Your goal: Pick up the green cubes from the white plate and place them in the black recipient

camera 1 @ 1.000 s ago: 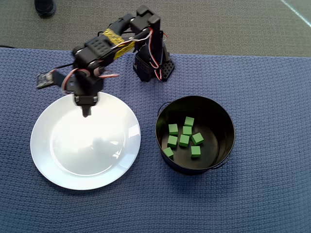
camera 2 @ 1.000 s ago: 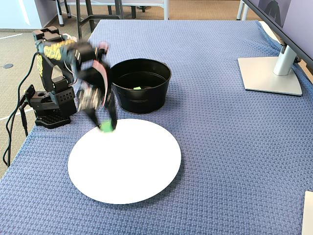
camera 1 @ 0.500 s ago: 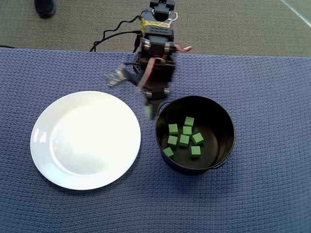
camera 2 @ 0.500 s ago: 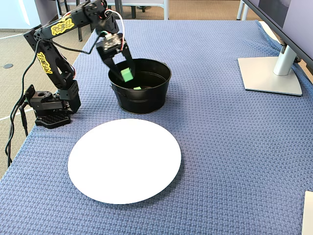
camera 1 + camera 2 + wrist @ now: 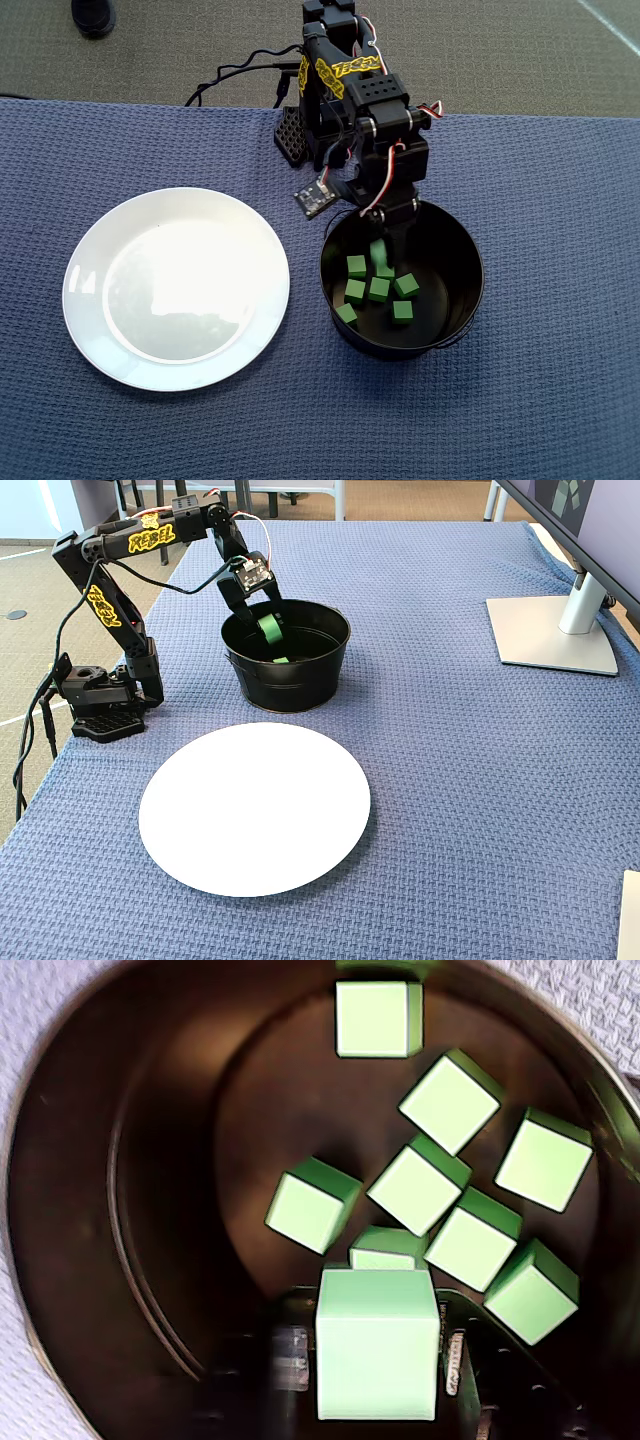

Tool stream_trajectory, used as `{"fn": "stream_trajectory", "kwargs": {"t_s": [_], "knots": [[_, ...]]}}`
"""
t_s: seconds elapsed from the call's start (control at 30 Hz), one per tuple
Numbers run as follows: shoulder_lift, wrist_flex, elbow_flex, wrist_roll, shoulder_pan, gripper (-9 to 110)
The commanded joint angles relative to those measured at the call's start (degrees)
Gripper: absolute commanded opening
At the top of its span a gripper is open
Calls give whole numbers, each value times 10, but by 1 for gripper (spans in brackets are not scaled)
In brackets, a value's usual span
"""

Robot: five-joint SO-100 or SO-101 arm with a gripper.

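My gripper [image 5: 380, 247] hangs inside the rim of the black recipient [image 5: 470, 270], opening to let go of one green cube [image 5: 375, 1350]. In the wrist view the cube fills the gap between the jaws, and the left jaw is blurred. Several more green cubes [image 5: 418, 1184] lie loose on the pot's shiny dark floor [image 5: 120, 1210], clustered near its middle [image 5: 379, 290]. In the fixed view the gripper [image 5: 268, 625] dips into the pot [image 5: 290, 685] with a green smear at its tip. The white plate [image 5: 175, 290] lies left of the pot with nothing on it, and shows in the fixed view [image 5: 255, 805] too.
A blue woven cloth [image 5: 560, 400] covers the table. The arm's base [image 5: 100, 705] and its cables sit at the table's edge behind the plate. A monitor stand [image 5: 555, 630] is at the far right in the fixed view.
The arm lifted a green cube off the plate, swung right over the pot's rim, and now releases it inside the pot. The plate is left bare.
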Motion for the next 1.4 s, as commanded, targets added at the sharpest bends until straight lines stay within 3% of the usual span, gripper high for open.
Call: {"fn": "stream_trajectory", "kwargs": {"t_s": [0.0, 0.23, 0.43, 0.7, 0.97, 1.37], "knots": [[42, 0, -2, -3, 1, 39], [106, 25, -13, -12, 94, 30], [232, -11, 51, -23, 218, 1], [425, -21, 250, 5, 294, 0], [602, 68, 380, 18, 297, 0], [634, 48, 456, 24, 301, 0]]}}
